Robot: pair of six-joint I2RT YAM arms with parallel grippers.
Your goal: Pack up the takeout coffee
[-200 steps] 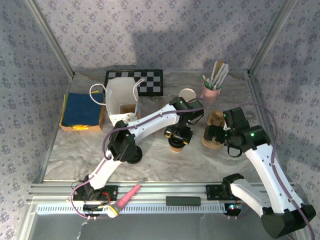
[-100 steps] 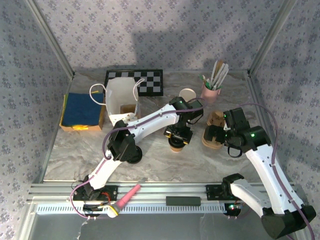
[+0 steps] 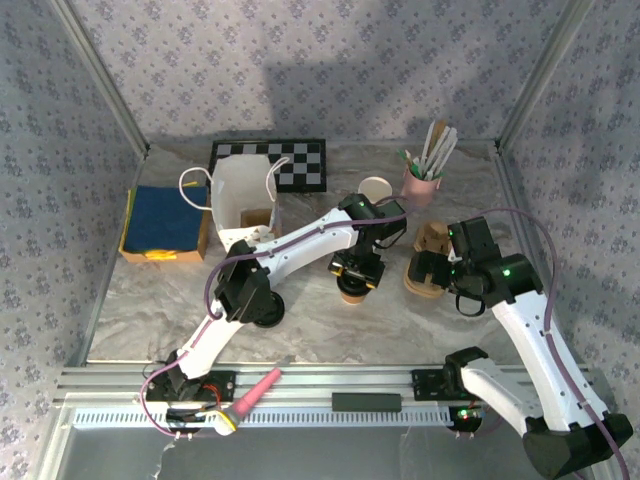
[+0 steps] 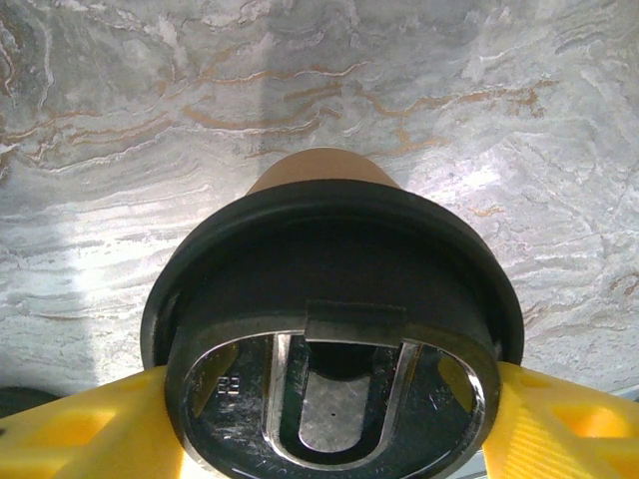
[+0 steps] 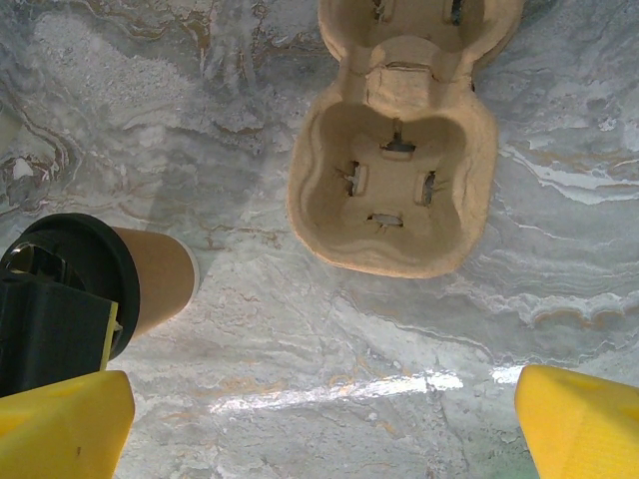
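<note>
Takeout coffee (image 4: 319, 168) stands upright on the counter (image 4: 100, 150), black lid (image 4: 329, 259) seated. Left gripper (image 3: 357, 268) jaws flank the lid for a lift; clamp cannot be confirmed. Right gripper (image 5: 319, 419) jaws wide apart beside pulp carrier (image 5: 394, 180), likely the destination.

A black lid (image 4: 329, 249) hides most of the paper cup (image 4: 321, 168); the pulp carrier (image 5: 394, 190) runs off the top edge.

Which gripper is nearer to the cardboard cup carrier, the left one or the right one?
Right. The right gripper hangs close beside the carrier, open toward it; the left gripper is farther to its left, astride the lidded cup.
</note>
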